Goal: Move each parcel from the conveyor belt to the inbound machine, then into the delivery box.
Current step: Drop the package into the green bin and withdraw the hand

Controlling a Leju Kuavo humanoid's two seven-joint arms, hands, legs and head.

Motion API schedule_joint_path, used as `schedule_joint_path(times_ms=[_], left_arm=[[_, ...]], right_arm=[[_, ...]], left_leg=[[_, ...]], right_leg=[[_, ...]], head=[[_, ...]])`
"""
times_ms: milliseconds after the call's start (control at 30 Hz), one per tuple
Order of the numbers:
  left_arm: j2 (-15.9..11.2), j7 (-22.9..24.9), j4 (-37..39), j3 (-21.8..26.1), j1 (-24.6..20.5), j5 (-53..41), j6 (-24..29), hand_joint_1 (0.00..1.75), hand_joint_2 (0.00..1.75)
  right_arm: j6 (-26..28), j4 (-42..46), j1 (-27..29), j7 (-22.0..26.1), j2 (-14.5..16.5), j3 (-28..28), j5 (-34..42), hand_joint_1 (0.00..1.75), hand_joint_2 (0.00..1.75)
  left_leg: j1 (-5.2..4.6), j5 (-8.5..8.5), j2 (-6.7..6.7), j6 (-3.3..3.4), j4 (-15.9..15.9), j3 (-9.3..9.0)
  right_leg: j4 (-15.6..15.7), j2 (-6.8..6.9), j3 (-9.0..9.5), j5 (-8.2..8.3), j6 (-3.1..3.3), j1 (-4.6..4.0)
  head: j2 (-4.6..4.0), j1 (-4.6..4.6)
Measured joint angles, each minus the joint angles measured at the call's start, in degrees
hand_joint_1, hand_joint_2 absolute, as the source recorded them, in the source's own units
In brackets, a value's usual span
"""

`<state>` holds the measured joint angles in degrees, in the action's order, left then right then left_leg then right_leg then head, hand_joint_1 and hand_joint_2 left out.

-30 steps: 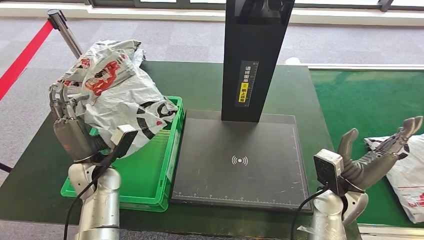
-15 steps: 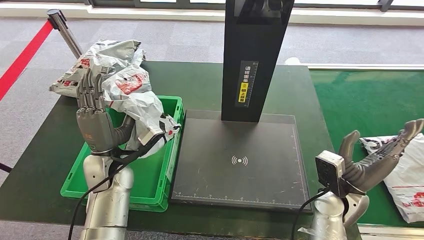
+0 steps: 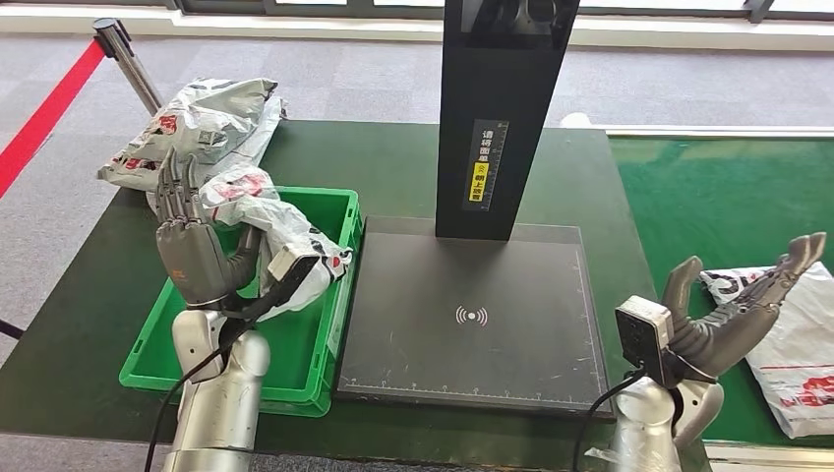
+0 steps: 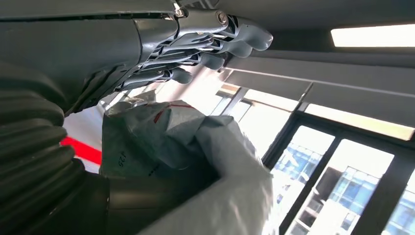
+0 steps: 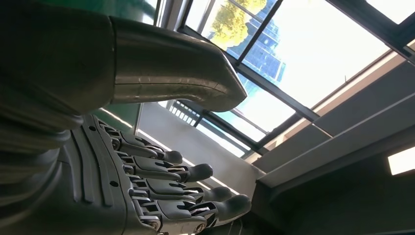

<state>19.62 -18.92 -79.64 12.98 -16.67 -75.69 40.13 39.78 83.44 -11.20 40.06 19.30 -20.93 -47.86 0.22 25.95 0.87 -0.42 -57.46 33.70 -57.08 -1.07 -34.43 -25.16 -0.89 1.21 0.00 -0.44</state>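
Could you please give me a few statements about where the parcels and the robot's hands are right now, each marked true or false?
1. The left hand is at a grey parcel over the green crate. True.
2. The scanner platform of the inbound machine has a parcel lying on it. False: its dark surface is bare.
3. The right hand is open, palm up, holding nothing. True.
4. A white parcel lies on the green conveyor belt next to the right hand. True.
5. The second grey parcel lies inside the green crate. False: it rests on the table's far left corner, behind the crate.
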Motion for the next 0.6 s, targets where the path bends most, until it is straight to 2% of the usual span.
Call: schedule_joint_path(times_ms=[100, 267, 400, 500, 600], left_arm=[[-0.14, 1.39, 0.96, 1.11, 0.31, 2.84, 0.0, 0.0, 1.75], [-0.21, -1.26, -0.32, 6.67, 1.52, 12.81, 0.0, 0.0, 1.75], [-0.21, -1.93, -1.26, 10.25, 2.27, 14.22, 0.0, 0.0, 1.75], [-0.21, 0.13, -1.75, 11.59, 2.57, 12.71, 0.0, 0.0, 1.75], [-0.21, 5.03, -1.65, 11.81, 2.64, 9.05, 0.0, 0.0, 1.75]], right_arm=[[0.0, -0.43, 0.0, 0.0, 0.0, -0.02, -0.38, 0.0, 1.75], [0.0, -1.57, -0.02, -0.02, -0.01, -0.06, -0.9, 0.0, 1.75], [0.0, -2.41, -0.04, -0.02, -0.02, -0.08, -0.92, 0.0, 1.75], [0.0, -2.71, 0.0, -0.02, -0.02, -0.31, -0.89, 0.0, 1.75], [0.0, -2.73, 0.16, -0.09, -0.02, -0.81, -0.65, 0.0, 1.75]], left_leg=[[0.0, 0.0, 0.0, 0.0, 0.01, 0.01], [0.01, 0.0, -0.02, 0.0, 0.01, -0.01], [0.02, 0.0, 0.09, 0.0, 0.02, 0.02], [0.02, 0.0, 0.08, 0.0, 0.01, 0.01], [0.01, 0.0, 0.09, 0.0, 0.0, 0.01]], right_leg=[[-0.01, 0.0, 0.01, 0.0, 0.0, 0.0], [-0.02, -0.01, -0.01, -0.02, 0.02, -0.01], [-0.02, 0.11, 0.01, -0.04, 0.04, -0.02], [-0.01, 0.09, 0.01, -0.04, 0.04, -0.02], [0.0, 0.1, 0.01, -0.04, 0.03, -0.01]], head=[[0.0, 0.0], [0.0, -0.01], [0.0, 0.01], [0.0, 0.0], [0.0, 0.01]])
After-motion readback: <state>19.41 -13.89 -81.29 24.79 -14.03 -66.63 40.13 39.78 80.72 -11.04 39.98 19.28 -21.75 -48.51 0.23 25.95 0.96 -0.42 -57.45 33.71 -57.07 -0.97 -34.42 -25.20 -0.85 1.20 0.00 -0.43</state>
